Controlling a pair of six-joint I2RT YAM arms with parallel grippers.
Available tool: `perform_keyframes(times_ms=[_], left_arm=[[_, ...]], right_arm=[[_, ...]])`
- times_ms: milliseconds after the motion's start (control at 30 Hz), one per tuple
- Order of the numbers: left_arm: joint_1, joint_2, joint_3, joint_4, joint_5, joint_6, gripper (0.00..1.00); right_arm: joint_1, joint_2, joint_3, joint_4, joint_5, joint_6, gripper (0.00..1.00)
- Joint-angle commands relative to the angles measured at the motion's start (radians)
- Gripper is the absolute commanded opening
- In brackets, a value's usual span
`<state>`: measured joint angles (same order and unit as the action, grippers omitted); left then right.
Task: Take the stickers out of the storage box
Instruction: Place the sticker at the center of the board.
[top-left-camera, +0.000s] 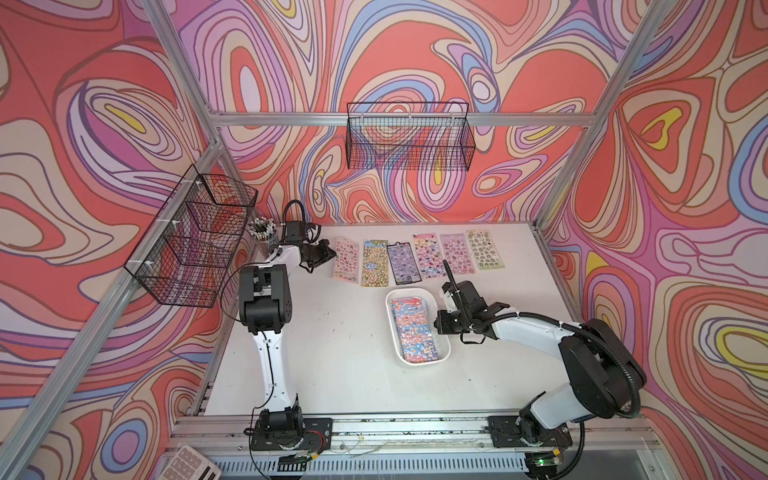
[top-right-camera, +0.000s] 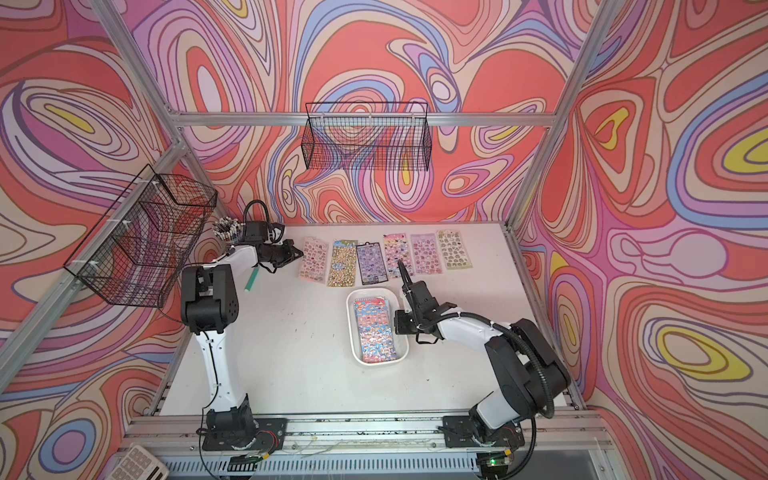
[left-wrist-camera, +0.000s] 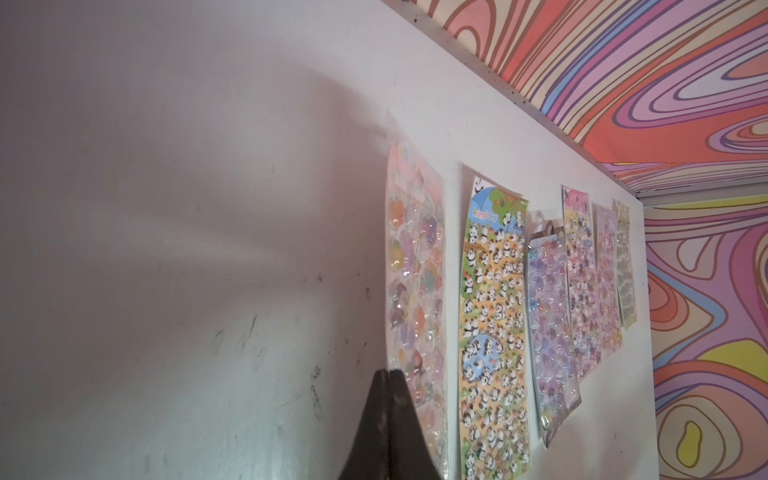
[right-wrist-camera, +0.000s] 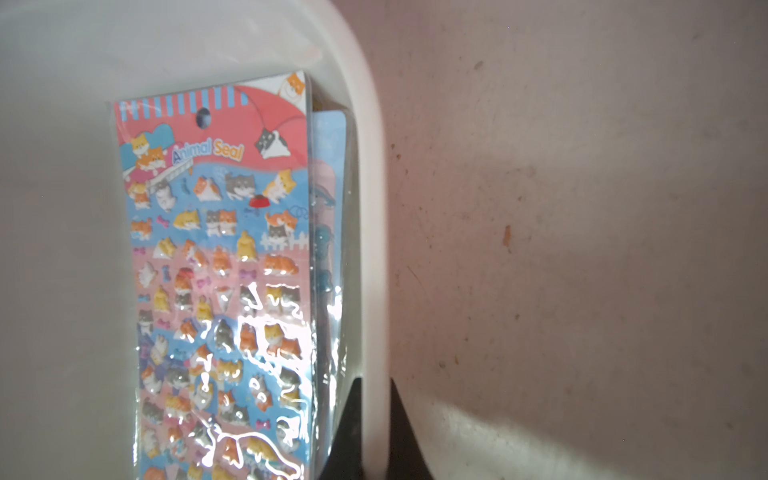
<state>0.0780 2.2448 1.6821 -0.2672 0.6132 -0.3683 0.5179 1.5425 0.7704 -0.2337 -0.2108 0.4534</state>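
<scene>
Stickers (top-left-camera: 417, 332) are lying stacked in the white storage box (top-left-camera: 422, 362), whose wall the right gripper (right-wrist-camera: 375, 384) is pinching while the left gripper (left-wrist-camera: 387, 376) is closed on the edge of the pink sheet, so any sideways pull is risking tipping the stack out.

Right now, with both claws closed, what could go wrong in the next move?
The right claw is shut across the wall of the storage box; if it lifts, the box may tip and spill the stickers.
A blue sheet lies offset under the top one; a pinch could take both.
The left claw is shut at the edge of the pink sheet; a sideways move may push it onto the panda sheet.
</scene>
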Motion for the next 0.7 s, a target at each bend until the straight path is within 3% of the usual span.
perform_keyframes(times_ms=[0, 367, 667], left_arm=[[0.001, 0.025, 0.043, -0.088, -0.021, 0.039, 0.04], [-0.004, -0.012, 0.029, -0.152, -0.116, 0.094, 0.4], [-0.016, -0.182, -0.056, -0.123, -0.231, 0.1, 0.56]], right_arm=[[0.002, 0.029, 0.015, -0.036, -0.006, -0.01, 0.0], [0.002, 0.027, 0.036, -0.049, -0.008, -0.016, 0.0], [0.003, -0.005, 0.019, -0.053, 0.005, -0.009, 0.0]])
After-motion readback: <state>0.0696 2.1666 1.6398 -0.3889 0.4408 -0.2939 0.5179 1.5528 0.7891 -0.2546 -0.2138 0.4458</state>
